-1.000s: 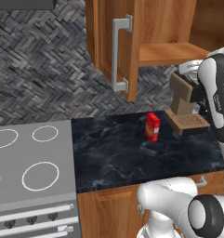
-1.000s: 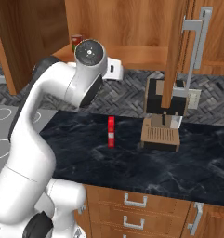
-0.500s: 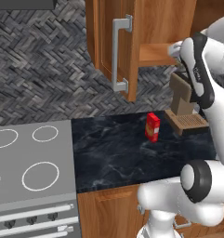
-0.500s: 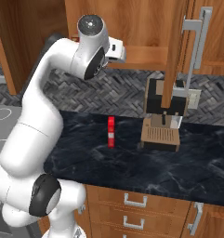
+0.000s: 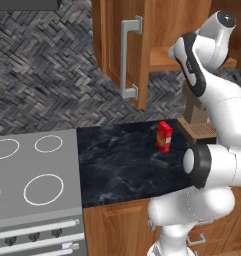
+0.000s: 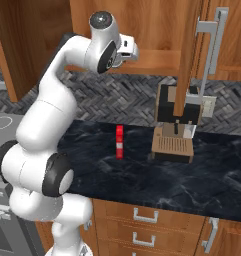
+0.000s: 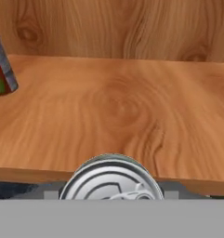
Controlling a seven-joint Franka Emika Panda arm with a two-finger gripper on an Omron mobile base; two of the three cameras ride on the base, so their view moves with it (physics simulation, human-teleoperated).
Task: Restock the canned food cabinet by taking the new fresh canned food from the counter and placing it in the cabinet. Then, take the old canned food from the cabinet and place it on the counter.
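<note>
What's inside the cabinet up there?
On the cabinet's wooden shelf stands the old can at the left edge, partly cut off. The silver-topped tin is held in the gripper, in front of the shelf's edge. The gripper's fingers are hidden.

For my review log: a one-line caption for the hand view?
Silver-topped tin held in the gripper in front of the wooden shelf's edge, orange-red can at far left.

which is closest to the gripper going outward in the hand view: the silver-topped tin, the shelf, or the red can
1. silver-topped tin: right at the bottom edge in the gripper, in front of the shelf's lip.
2. wooden shelf: stretches away just beyond the tin.
3. red-labelled can: far back on the shelf, at the left edge.
</note>
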